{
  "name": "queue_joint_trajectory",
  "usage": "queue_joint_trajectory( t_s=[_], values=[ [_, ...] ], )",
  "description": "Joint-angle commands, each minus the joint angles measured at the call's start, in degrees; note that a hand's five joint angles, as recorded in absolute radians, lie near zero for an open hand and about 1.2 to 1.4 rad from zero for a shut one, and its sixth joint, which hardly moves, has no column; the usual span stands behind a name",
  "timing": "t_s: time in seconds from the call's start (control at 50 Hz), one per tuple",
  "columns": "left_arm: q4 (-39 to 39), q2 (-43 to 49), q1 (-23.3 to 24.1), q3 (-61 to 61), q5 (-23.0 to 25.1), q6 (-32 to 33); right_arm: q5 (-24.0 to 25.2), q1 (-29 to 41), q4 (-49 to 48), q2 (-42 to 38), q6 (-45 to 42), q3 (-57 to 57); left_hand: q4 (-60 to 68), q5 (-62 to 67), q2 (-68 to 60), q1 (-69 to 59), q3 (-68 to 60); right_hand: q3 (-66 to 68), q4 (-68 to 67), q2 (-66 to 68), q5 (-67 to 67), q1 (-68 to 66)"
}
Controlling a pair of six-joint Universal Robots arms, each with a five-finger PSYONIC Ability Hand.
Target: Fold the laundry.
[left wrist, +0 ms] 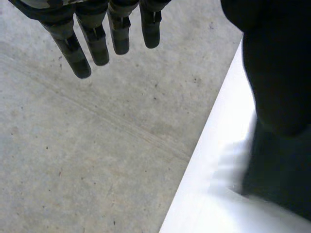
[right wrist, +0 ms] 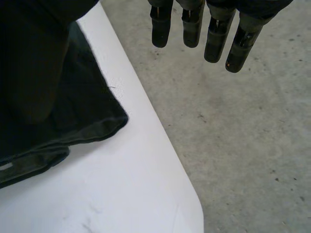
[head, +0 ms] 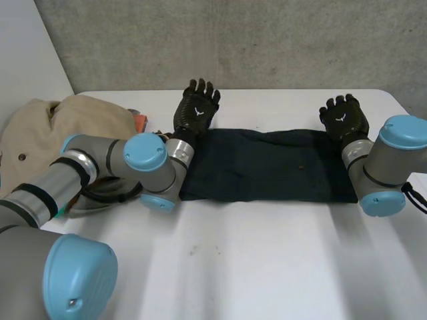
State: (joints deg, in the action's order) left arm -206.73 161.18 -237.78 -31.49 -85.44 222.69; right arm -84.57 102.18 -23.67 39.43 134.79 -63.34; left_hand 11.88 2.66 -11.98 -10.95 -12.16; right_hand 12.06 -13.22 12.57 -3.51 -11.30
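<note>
A dark navy cloth folded into a long rectangle (head: pixel 267 167) lies flat on the white bench (head: pixel 267 260), stretched between the two hands. The left hand (head: pixel 197 108) is raised over the cloth's far corner at its own end. Its fingers (left wrist: pixel 97 46) are straight, spread wide and hold nothing. Past its fingertips the bench edge drops to grey concrete floor (left wrist: pixel 97 145). The right hand (head: pixel 343 117) stands the same way over the opposite far corner, its fingers (right wrist: pixel 194 29) straight, apart and empty. Below its palm the cloth's corner lies near the bench edge, a strip of bare white between them. On the outer side of the left arm is a heaped, crumpled beige garment (head: pixel 60 130). A broad stretch of white bench runs behind both wrists.
</note>
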Motion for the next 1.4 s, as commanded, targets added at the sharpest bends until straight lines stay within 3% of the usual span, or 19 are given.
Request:
queue_joint_trajectory(
  t_s=[0.02,0.14,0.3,0.44,0.58,0.64,0.68,0.84,0.98,1.14,1.2,1.28,1.4],
  values=[
    [-4.38,-14.92,0.65,-17.80,-0.25,-2.25,-1.48,-0.66,1.34,11.35,4.68,-7.84,-1.88,-2.66,1.98,0.95,2.16,-2.06,3.22,-2.57,3.51,1.30],
    [-5.00,-28.37,0.74,-33.88,-1.04,-7.17,2.99,-3.47,12.55,24.53,13.20,-15.66,-1.88,-2.66,1.98,0.95,2.16,-2.06,3.22,-2.57,3.51,1.30],
    [-3.77,-42.87,1.97,-52.69,-2.28,-17.18,10.56,-7.96,30.50,27.36,20.15,-20.93,-1.88,-2.66,1.98,0.95,2.16,-2.06,3.22,-2.57,3.51,1.30],
    [-3.77,-48.24,2.32,-63.42,-2.36,-25.45,13.37,-9.45,25.61,26.49,20.77,-26.48,-1.88,-2.66,1.98,0.95,2.16,2.06,-0.90,1.55,-0.60,-2.81],
    [-3.77,-47.98,2.76,-65.28,-2.36,-26.16,13.99,-9.54,18.22,19.46,19.98,-26.22,-1.88,-2.66,1.98,0.95,2.16,10.13,-8.96,9.61,-8.67,-10.88],
    [-3.77,-47.45,2.68,-65.28,-2.36,-26.25,13.21,-9.37,17.17,17.00,19.19,-24.91,-1.88,-2.66,1.98,0.95,2.16,29.71,-28.55,29.20,-28.26,-30.47],
    [-3.77,-47.37,2.68,-65.11,-2.36,-26.16,13.46,-9.72,16.55,15.94,18.49,-23.77,-1.88,-2.66,1.98,0.95,2.16,67.72,-66.56,67.21,-66.27,-68.47],
    [-3.95,-47.54,2.50,-64.40,-2.36,-26.07,13.64,-13.93,16.81,17.43,17.52,-22.79,-1.88,-2.66,1.98,0.95,2.16,67.94,-66.78,67.43,-66.49,-68.70],
    [-3.68,-48.42,2.33,-64.58,-2.36,-25.90,13.64,-16.75,17.43,22.00,10.50,-24.20,-1.88,-2.66,1.98,0.95,2.16,67.94,-66.78,67.43,-66.49,-68.70],
    [-3.60,-49.21,2.06,-65.19,-2.28,-25.90,13.47,-17.63,18.40,24.38,-7.95,-23.41,-1.88,-2.66,1.98,0.95,2.16,67.94,-66.78,67.43,-66.49,-68.70],
    [-3.77,-49.21,1.80,-64.84,-2.36,-25.99,14.52,-13.95,16.99,25.08,-14.20,-22.09,-1.88,-2.66,1.98,0.95,2.16,67.94,-66.78,67.43,-66.49,-68.70],
    [-3.95,-49.21,1.10,-63.97,-2.45,-26.07,17.94,-3.93,14.53,25.34,-19.56,-19.54,-1.88,-2.66,1.98,0.95,2.16,67.94,-66.78,67.43,-66.49,-68.70],
    [-4.30,-49.21,0.30,-61.42,-3.06,-26.25,29.89,7.23,10.93,19.64,-22.46,-18.75,-1.88,-2.66,1.98,0.95,2.16,67.94,-66.78,67.43,-66.49,-68.70]
  ],
)
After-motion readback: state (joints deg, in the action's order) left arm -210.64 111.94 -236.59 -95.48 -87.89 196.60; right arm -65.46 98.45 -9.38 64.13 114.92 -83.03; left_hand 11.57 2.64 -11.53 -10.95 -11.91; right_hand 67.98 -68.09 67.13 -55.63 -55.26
